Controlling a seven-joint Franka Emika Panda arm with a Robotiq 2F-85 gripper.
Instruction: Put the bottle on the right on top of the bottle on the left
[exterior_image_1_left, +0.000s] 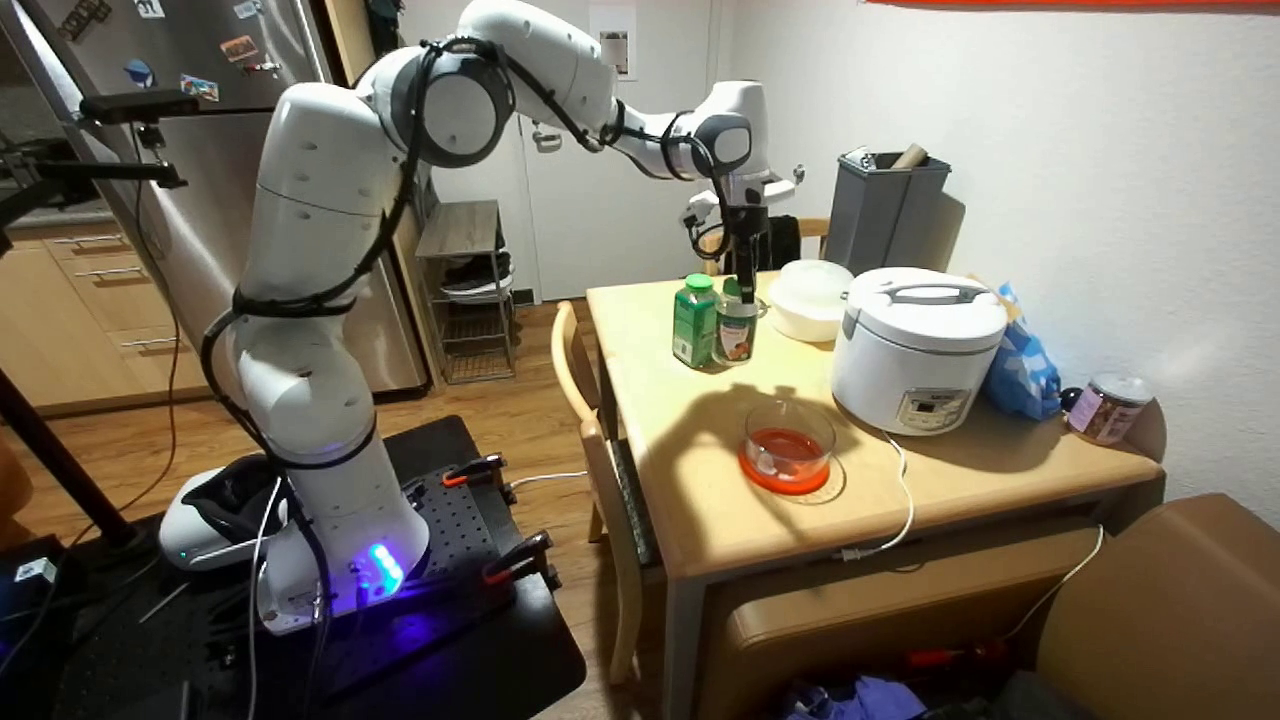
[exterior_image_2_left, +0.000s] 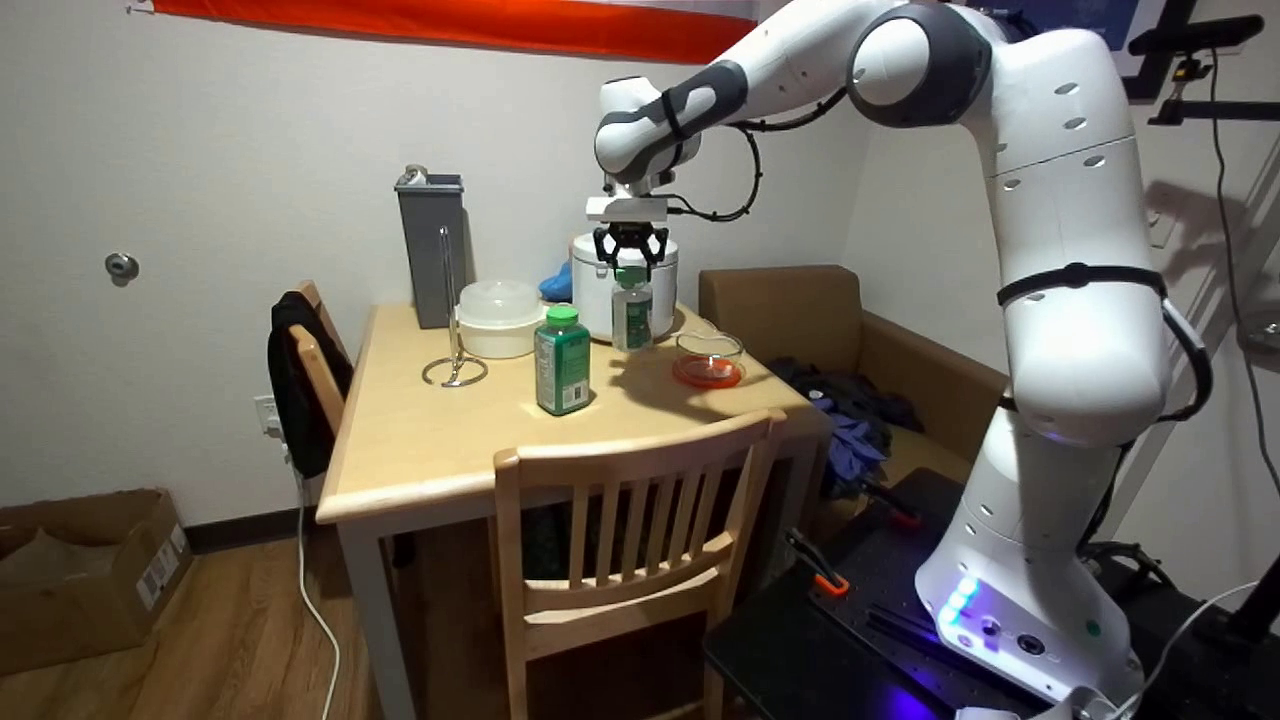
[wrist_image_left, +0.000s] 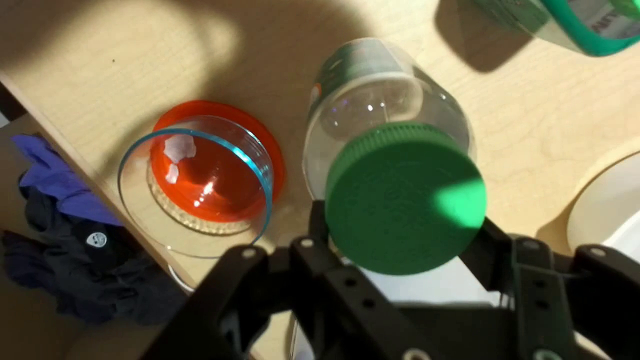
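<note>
A clear bottle (exterior_image_2_left: 633, 318) with a green label and a dark green lid is in the jaws of my gripper (exterior_image_2_left: 631, 268). In the wrist view a finger lies against each side of the lid (wrist_image_left: 405, 200). The clear bottle (exterior_image_1_left: 735, 338) is roughly upright and appears to hang a little above the table, with shadow below it. A green bottle (exterior_image_2_left: 563, 370) with a bright green cap stands upright on the table, left of the held bottle in both exterior views (exterior_image_1_left: 694, 325). In the wrist view the green bottle (wrist_image_left: 575, 22) is cut off at the top right corner.
A glass bowl (exterior_image_1_left: 790, 440) on a red lid (wrist_image_left: 210, 200) stands near the held bottle. A white rice cooker (exterior_image_1_left: 915, 350), a white lidded bowl (exterior_image_2_left: 500, 325) and a metal stand with a tall rod (exterior_image_2_left: 455, 370) are on the table (exterior_image_2_left: 450, 450). A chair (exterior_image_2_left: 640, 500) stands at the table's edge.
</note>
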